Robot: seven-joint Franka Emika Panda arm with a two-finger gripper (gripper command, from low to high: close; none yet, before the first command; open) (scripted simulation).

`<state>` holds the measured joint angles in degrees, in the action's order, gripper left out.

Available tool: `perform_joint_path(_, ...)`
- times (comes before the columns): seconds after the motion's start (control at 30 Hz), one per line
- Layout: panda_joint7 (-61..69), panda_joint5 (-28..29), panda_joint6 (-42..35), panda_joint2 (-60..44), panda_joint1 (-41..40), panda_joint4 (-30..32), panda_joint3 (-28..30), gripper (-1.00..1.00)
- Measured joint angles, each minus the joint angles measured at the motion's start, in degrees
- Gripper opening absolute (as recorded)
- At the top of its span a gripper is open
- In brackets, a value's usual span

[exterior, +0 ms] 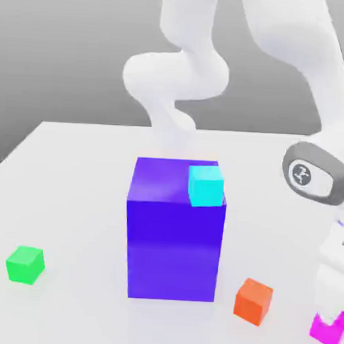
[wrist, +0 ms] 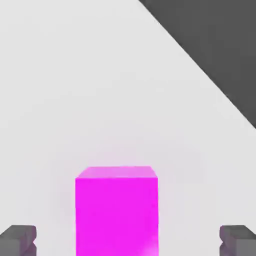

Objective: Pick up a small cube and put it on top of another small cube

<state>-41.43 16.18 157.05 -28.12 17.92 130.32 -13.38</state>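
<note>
Fingers (wrist: 20,240) spread wide either side of the magenta cube (wrist: 116,215), grasp pending; next they must close, then carry it to the green cube (exterior: 24,264).

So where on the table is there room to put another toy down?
The widest bare stretch of the table lies between the green cube and the tall blue-purple block, plus the strip behind the block. It's crowded at the exterior view's right front: the orange cube, the magenta cube and the open fingers bunch together.
</note>
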Motion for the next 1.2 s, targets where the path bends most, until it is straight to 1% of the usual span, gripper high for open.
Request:
perform_joint_path(0.03,-0.51,0.69,1.19,-1.57,0.66,-0.36,0.79,-1.00)
perform_joint_path(0.27,-0.56,0.75,1.29,-1.72,0.74,-0.39,0.86,-1.00)
perform_joint_path(0.4,2.21,-2.92,-3.95,5.23,-1.57,1.25,-2.25,-1.00)
perform_joint_path(0.43,3.36,-3.62,-4.54,6.49,-2.35,0.87,-2.60,-1.00)
perform_joint_path(0.67,10.08,-7.48,-5.00,13.44,-14.19,5.83,4.43,-1.00)
perform_joint_path(0.93,17.91,-12.66,-4.18,21.97,-27.68,14.14,14.23,-1.00)
perform_joint_path(1.03,21.18,-14.80,-4.24,25.31,-38.17,17.76,19.37,-1.00)
perform_joint_path(1.1,24.60,-17.07,-3.33,24.45,-46.32,19.11,22.90,-1.00)
perform_joint_path(1.2,27.75,-20.21,1.45,19.11,-48.21,19.27,22.53,-1.00)
